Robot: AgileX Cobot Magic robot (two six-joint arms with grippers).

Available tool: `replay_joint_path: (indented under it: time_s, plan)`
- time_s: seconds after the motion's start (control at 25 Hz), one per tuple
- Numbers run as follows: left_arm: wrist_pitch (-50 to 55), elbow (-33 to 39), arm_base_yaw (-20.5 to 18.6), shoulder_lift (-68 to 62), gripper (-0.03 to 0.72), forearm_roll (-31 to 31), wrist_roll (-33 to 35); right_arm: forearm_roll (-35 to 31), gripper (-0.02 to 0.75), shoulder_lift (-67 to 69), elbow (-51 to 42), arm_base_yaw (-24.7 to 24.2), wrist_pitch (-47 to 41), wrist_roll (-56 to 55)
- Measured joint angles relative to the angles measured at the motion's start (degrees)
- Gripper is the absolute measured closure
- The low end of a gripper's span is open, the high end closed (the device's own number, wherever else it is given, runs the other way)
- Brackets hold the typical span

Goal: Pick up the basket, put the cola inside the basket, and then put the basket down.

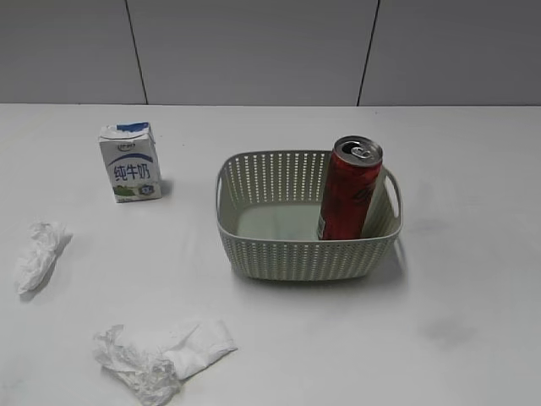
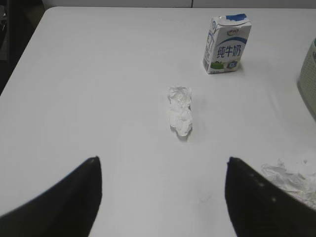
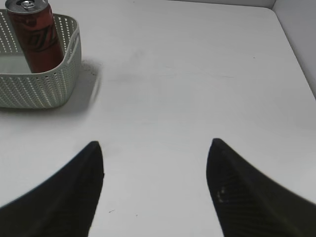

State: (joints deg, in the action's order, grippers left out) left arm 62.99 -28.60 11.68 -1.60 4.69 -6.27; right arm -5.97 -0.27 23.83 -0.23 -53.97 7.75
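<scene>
both sets of jaws were spread wide and held nothing, each hovering over bare desk (image 1: 473, 338). the left gripper (image 2: 163, 197) faced a crumpled tissue (image 2: 179, 109), with the milk carton (image 2: 226, 44) beyond at one o'clock. the right gripper (image 3: 155, 187) had the basket (image 3: 47, 84) at ten o'clock, well apart. the basket sat on the desk, with the cola (image 1: 350, 189) upright inside against its right wall. a larger tissue (image 1: 161, 355) lay nearest the exterior camera.
</scene>
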Motion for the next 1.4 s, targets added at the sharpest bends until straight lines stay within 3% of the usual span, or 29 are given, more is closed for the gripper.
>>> replay_joint_path:
  time_s: [0.56, 0.92, 1.4]
  plan:
    - [0.0, 0.0, -0.4, 0.0, 0.099, -0.35, 0.0, 0.0, 0.239, 0.0, 0.0, 0.0, 0.0, 0.0]
    - [0.0, 0.0, -10.08, 0.0, 0.101, -0.45, 0.0, 0.0, 0.239, 0.0, 0.0, 1.34, 0.0, 0.0]
    - [-0.09, 0.06, -10.89, 0.58, 0.102, -0.52, 0.05, 0.0, 0.239, 0.0, 0.0, 2.8, 0.0, 0.0]
